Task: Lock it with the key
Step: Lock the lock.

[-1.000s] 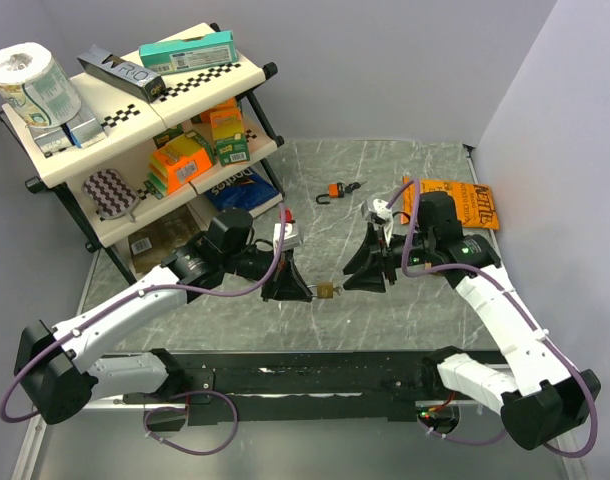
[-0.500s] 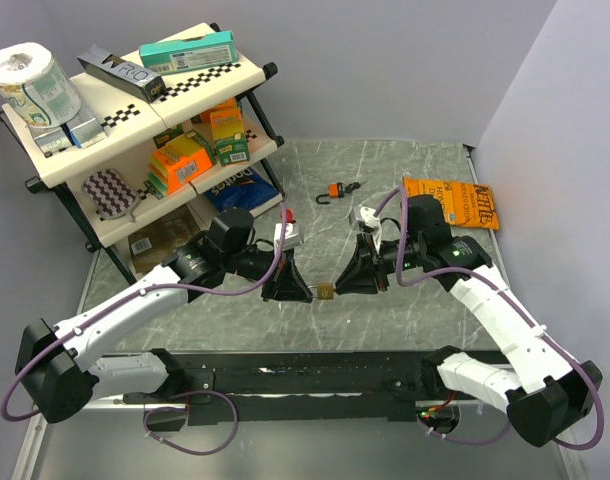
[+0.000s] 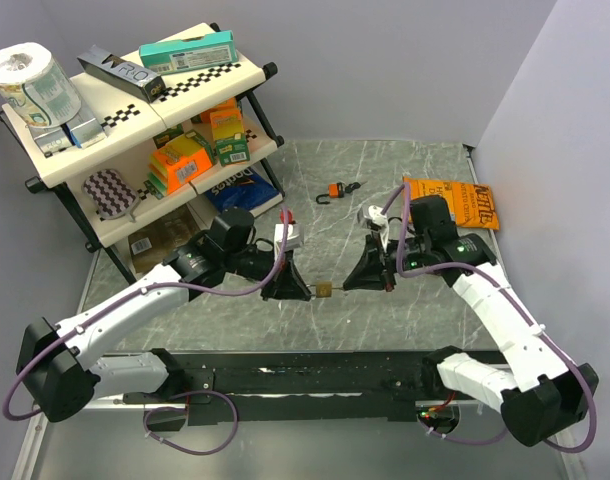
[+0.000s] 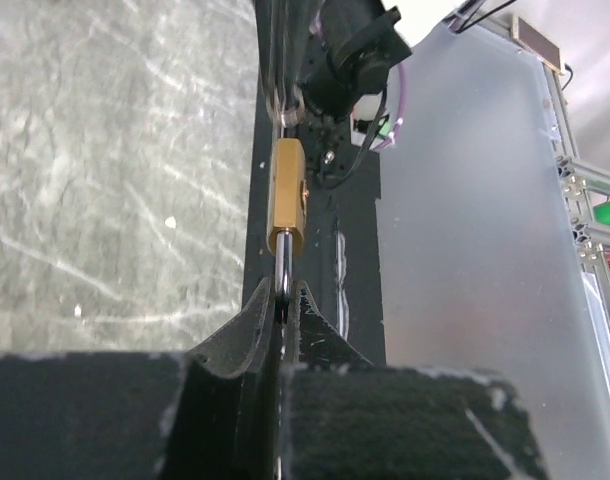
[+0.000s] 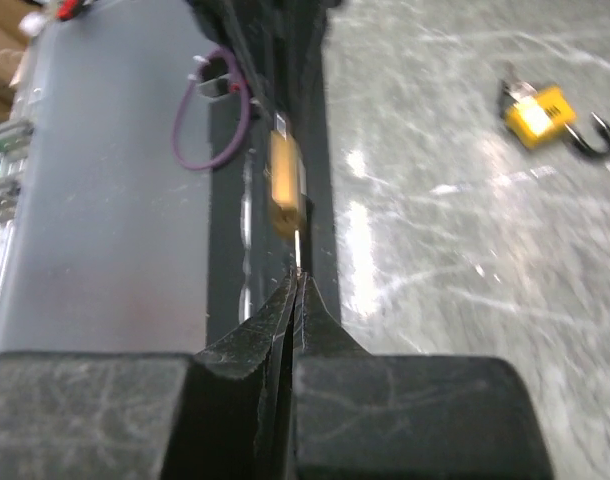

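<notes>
A small brass padlock hangs in the air between my two grippers, above the table's near middle. My left gripper is shut on its steel shackle, and the brass body points away from it. My right gripper comes from the opposite side. It is shut on the thin silver key, whose blade runs into the padlock's far end. In the right wrist view the jaws stand pressed together on the key, with the right gripper just short of the brass body.
A second, orange padlock lies on the marble table top further back. An orange snack bag lies at the right rear. A three-tier shelf rack full of boxes stands at the left. The black base rail runs along the near edge.
My right gripper has gone from open to shut, closing on the key at the padlock. The left gripper has kept its hold on the shackle without moving.
</notes>
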`<state>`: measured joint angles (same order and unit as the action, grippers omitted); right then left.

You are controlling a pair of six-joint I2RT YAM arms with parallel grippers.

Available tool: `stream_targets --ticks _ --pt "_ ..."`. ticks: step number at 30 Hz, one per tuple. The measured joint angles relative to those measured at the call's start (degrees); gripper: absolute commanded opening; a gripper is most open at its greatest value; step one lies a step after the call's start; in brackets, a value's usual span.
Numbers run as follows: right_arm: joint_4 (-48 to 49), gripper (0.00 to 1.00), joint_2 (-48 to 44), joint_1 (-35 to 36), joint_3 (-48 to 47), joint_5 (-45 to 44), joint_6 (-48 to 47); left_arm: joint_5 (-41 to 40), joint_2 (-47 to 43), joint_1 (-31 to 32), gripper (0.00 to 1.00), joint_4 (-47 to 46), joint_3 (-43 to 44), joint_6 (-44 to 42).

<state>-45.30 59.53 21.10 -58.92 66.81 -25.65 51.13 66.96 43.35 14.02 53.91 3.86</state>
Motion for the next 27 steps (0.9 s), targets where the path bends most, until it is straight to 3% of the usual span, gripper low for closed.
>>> stream_targets --ticks 8,12,20,27 --pt "-7.19 0.0 1.31 -7.89 0.0 -1.18 -6.27 0.11 0.07 -1.68 0.01 4.46 -0.11 -4.63" --pt "-5.03 0.0 3.1 -13.55 1.4 -5.73 -3.65 -0.07 0.31 -1.92 0.01 4.76 -0.31 -5.35" --pt "9.35 0.0 6.99 -18.51 12.07 -28.61 11.28 -3.74 2.75 -2.01 0.01 4.96 -0.31 -6.49" --pt "17.29 0.0 18.21 -22.4 11.89 -41.92 18.4 -7.76 7.67 -2.05 0.01 8.37 1.73 -6.47"
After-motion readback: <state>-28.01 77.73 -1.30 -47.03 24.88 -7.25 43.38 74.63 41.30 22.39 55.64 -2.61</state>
